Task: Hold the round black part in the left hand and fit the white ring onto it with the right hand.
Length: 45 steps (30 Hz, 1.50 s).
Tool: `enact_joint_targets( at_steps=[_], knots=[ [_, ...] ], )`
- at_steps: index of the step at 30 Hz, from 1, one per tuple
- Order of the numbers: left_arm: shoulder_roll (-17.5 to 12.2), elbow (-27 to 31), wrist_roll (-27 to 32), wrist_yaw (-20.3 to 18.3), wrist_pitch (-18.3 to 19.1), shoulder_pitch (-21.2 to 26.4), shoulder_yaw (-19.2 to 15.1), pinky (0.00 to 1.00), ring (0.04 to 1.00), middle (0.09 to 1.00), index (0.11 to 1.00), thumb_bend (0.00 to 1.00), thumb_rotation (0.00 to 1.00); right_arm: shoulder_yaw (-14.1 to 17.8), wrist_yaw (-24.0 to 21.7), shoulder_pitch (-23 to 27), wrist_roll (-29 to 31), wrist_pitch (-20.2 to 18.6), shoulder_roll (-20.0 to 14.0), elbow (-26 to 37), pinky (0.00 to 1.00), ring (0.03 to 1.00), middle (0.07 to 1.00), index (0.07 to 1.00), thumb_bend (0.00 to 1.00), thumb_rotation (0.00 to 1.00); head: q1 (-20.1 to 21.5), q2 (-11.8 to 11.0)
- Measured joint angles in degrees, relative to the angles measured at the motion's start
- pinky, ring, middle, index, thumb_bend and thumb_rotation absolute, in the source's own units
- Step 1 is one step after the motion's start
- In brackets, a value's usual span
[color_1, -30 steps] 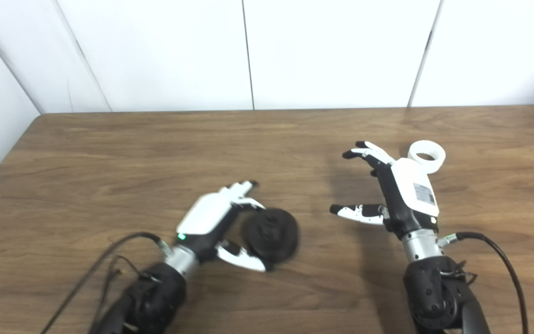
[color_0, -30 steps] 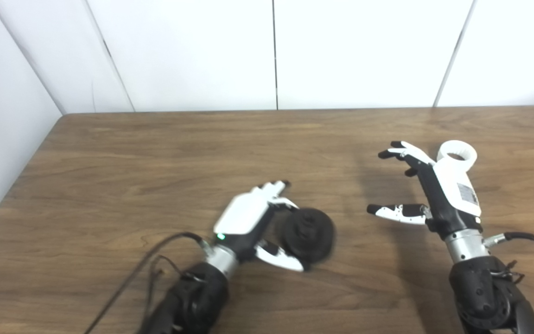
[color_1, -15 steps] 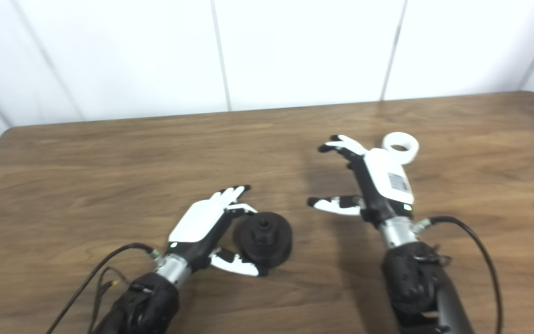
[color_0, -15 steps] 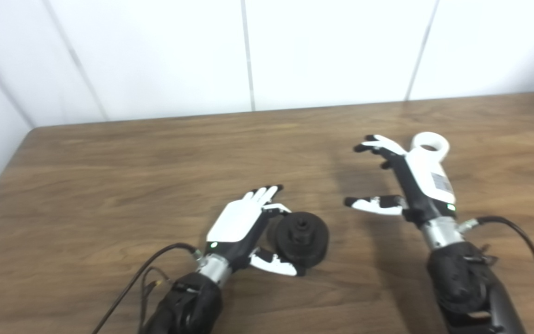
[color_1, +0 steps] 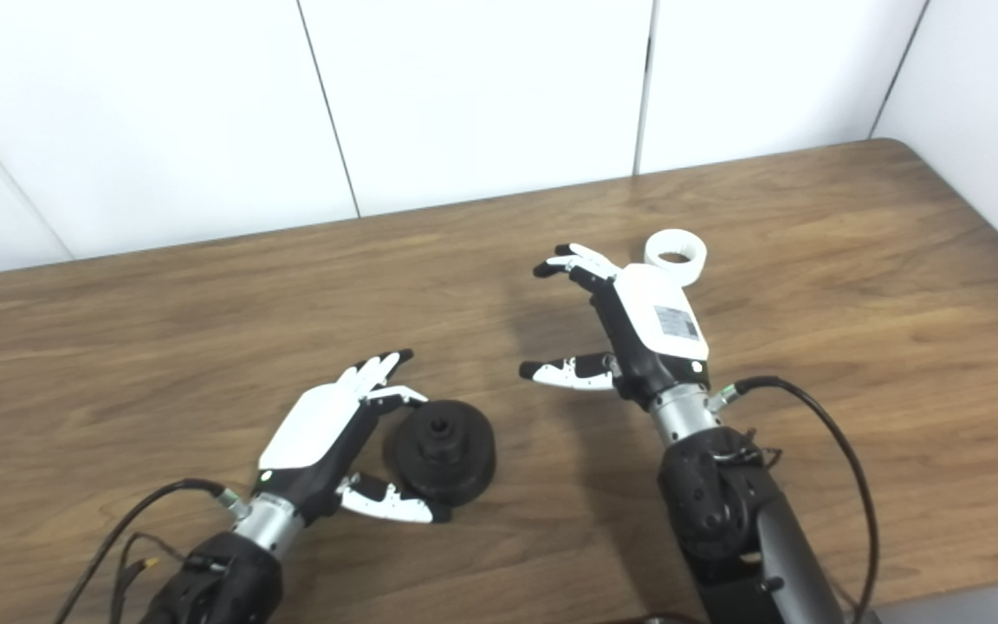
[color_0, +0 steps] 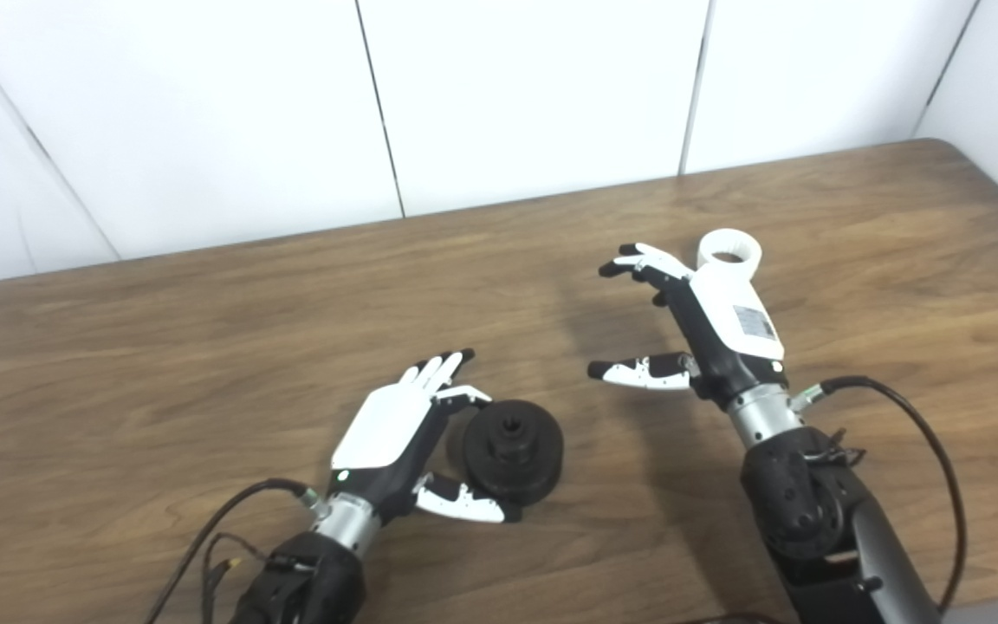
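Left robot hand [color_0: 395,433] is cupping the round black part [color_0: 513,451] lying on the table [color_0: 161,347], lower centre, fingers spread. Right robot hand [color_0: 707,325] is hovering open, empty, just below the white ring [color_0: 729,250].

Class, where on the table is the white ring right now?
In the left eye view the white ring lies flat on the table, right of centre towards the far edge, just beyond the open right hand and well away from the black part.
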<state>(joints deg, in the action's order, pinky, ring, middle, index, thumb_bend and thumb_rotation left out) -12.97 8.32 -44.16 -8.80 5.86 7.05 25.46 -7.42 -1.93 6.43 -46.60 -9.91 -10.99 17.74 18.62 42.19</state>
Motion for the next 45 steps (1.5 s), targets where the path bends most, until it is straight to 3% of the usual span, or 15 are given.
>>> enact_joint_targets(
  at_steps=[6, 10, 17, 22, 23, 27, 34, 38, 45],
  knots=[
    [-0.97, -0.01, 0.66, -0.35, -1.46, -0.35, -1.16, 1.00, 1.000, 1.000, 0.637, 0.99, 0.36, 3.03, -0.05, 0.70, -0.69, -1.07, -1.85, 0.01, 0.67, 0.805, 0.876, 0.753, 0.71, 0.23, 3.26, -1.49],
    [-1.30, -0.51, 1.90, -0.34, -2.45, -0.52, -1.96, 1.00, 1.000, 1.000, 0.637, 0.99, 0.36, 6.52, 0.02, 1.91, -1.36, -1.64, -5.19, 0.03, 0.65, 0.804, 0.873, 0.752, 0.71, 0.23, 3.44, -1.76],
    [-1.23, -1.56, 2.20, 0.00, -4.24, -0.48, -2.51, 1.00, 1.000, 1.000, 0.632, 0.99, 0.37, 9.88, -0.87, 4.37, -3.34, -3.78, -10.65, -0.03, 0.62, 0.809, 0.887, 0.757, 0.76, 0.31, 3.09, -2.02],
    [-1.13, -1.87, 2.20, 0.06, -4.49, -0.48, -2.71, 1.00, 1.000, 1.000, 0.631, 0.99, 0.37, 10.19, -0.95, 6.41, -5.96, -5.05, -13.18, -2.89, 0.68, 0.846, 0.903, 0.754, 0.79, 0.41, 2.82, -2.02],
    [-1.11, -1.87, 2.20, 0.04, -4.48, -0.49, -2.74, 1.00, 1.000, 1.000, 0.631, 0.99, 0.37, 10.16, -0.98, 6.62, -6.28, -5.12, -13.54, -3.47, 0.72, 0.874, 0.920, 0.764, 0.81, 0.44, 2.82, -2.02],
    [-1.11, -1.87, 2.20, -0.08, -4.49, -0.53, -2.96, 1.00, 1.000, 1.000, 0.632, 0.99, 0.37, 9.35, -4.95, 8.78, -8.75, -8.42, -14.95, -5.66, 0.85, 0.957, 0.986, 0.826, 0.85, 0.52, 2.65, -2.11],
    [-0.96, -1.86, 2.20, -0.10, -4.63, -0.57, -3.04, 1.00, 1.000, 1.000, 0.629, 0.99, 0.36, 3.75, -16.16, 17.38, -12.47, -12.25, -19.37, -12.52, 0.83, 0.984, 1.000, 0.911, 0.95, 0.61, 1.51, -1.94],
    [-0.79, -1.84, 2.20, -0.10, -4.56, -0.68, -3.18, 1.00, 1.000, 1.000, 0.629, 0.99, 0.36, 1.26, -20.31, 19.66, -12.68, -13.09, -19.81, -15.40, 0.85, 0.991, 1.000, 0.931, 1.00, 0.67, 0.98, -1.94],
    [-0.71, -1.76, 2.19, -0.18, -4.37, -0.76, -3.33, 1.00, 1.000, 1.000, 0.628, 1.00, 0.36, -2.73, -22.88, 20.73, -12.61, -12.72, -20.46, -20.65, 0.85, 1.000, 1.000, 0.935, 1.00, 0.74, 0.28, -1.85]
  ],
)
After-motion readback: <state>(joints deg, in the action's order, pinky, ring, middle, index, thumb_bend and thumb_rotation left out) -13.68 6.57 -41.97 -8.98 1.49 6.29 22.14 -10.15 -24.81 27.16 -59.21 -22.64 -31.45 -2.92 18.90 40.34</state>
